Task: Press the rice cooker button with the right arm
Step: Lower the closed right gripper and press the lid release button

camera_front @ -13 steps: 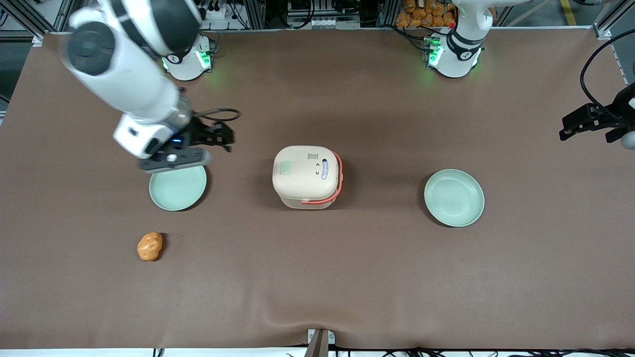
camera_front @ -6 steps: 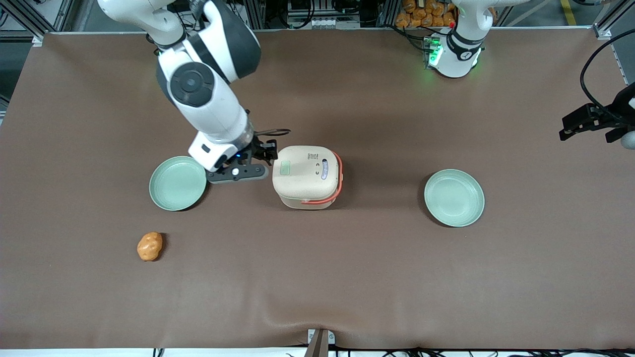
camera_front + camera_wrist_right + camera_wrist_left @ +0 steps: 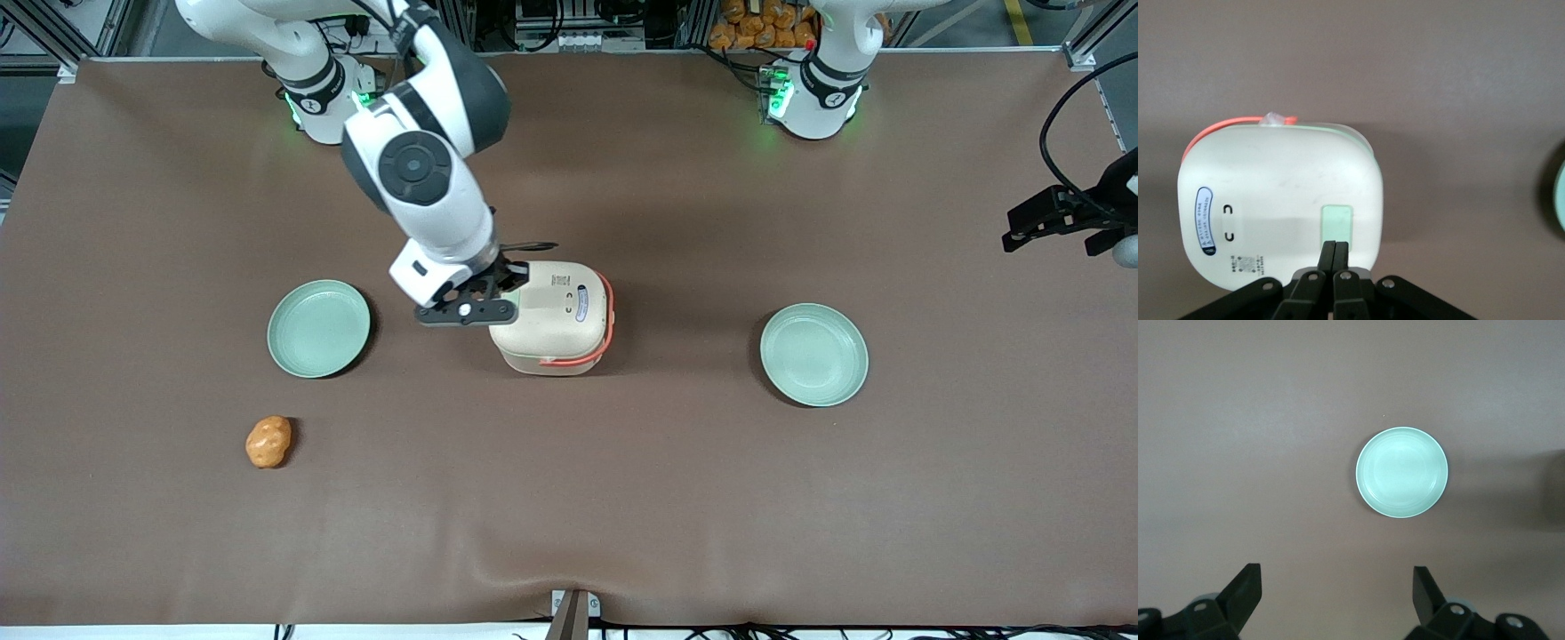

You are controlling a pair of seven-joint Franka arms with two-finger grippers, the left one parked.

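The cream-beige rice cooker (image 3: pixel 556 320) stands mid-table with its coral-red handle (image 3: pixel 608 311) down along its side. It also shows in the right wrist view (image 3: pixel 1271 200). The pale green button (image 3: pixel 1337 224) sits on its lid; in the front view the gripper hides it. My right arm (image 3: pixel 418 169) reaches over the cooker's edge. Its black gripper (image 3: pixel 508 283) is shut and empty, its fingertips (image 3: pixel 1335 245) pressed together just above the button's edge.
A mint-green plate (image 3: pixel 318 327) lies toward the working arm's end, another (image 3: pixel 813 354) toward the parked arm's end; that one also shows in the left wrist view (image 3: pixel 1402 472). An orange lumpy object (image 3: pixel 268 441) lies nearer the front camera than the first plate.
My right arm has swung from above the plate at its own end across to the rice cooker. The gripper now covers the button. The cooker has not moved.
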